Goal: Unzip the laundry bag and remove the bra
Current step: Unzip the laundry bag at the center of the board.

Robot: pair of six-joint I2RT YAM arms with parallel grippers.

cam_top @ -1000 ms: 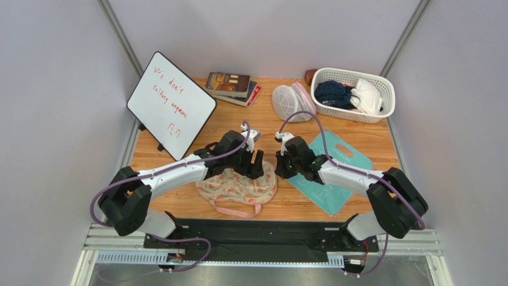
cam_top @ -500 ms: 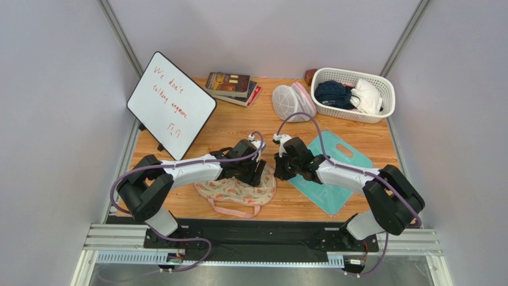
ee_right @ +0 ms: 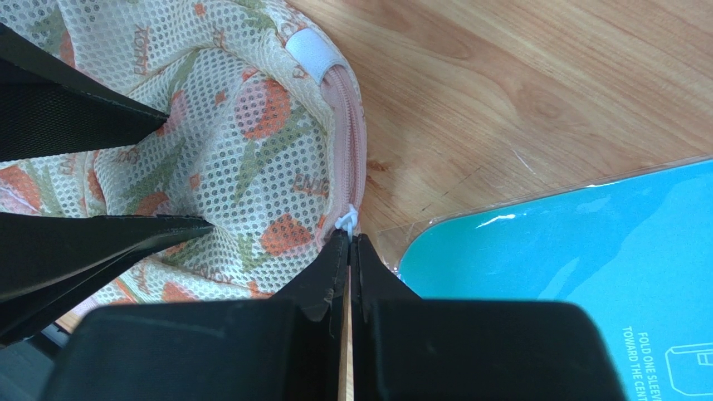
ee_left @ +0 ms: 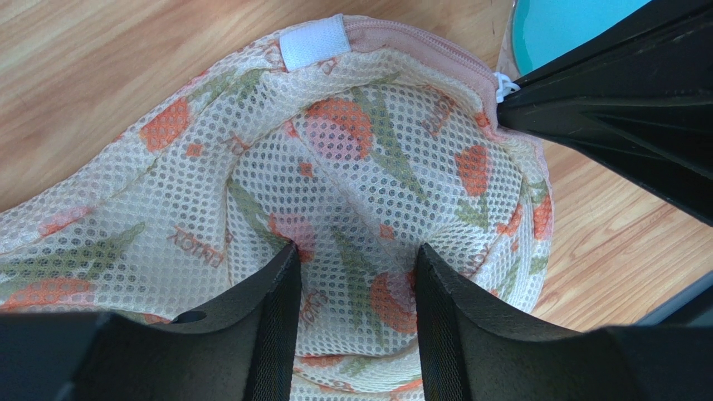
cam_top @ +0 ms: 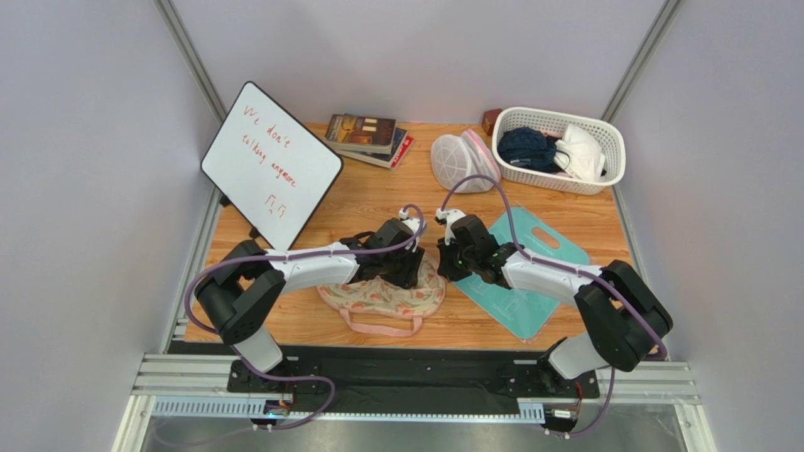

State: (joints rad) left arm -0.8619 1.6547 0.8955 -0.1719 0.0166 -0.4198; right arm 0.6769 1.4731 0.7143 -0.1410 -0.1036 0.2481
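Note:
The laundry bag (cam_top: 382, 298), cream mesh with orange flowers and a pink loop strap, lies flat on the table's near middle. My left gripper (cam_top: 412, 269) presses down on its right lobe and pinches a bulge of mesh between its fingers (ee_left: 356, 251). My right gripper (cam_top: 442, 266) is at the bag's right edge, shut on the small white zipper pull (ee_right: 347, 222) at the end of the pink zipper (ee_right: 345, 125). The pull (ee_left: 502, 83) also shows in the left wrist view, at the right gripper's fingertips (ee_left: 586, 92). The bra is hidden.
A teal folding board (cam_top: 524, 273) lies right of the bag, under the right arm. A whiteboard (cam_top: 271, 165) stands at back left, with books (cam_top: 366, 137) beside it. A white mesh dome bag (cam_top: 462, 162) and a white basket (cam_top: 561, 149) of clothes are at the back right.
My left gripper has moved down onto the bag's right lobe. The bag has shifted slightly right. My right gripper has barely moved.

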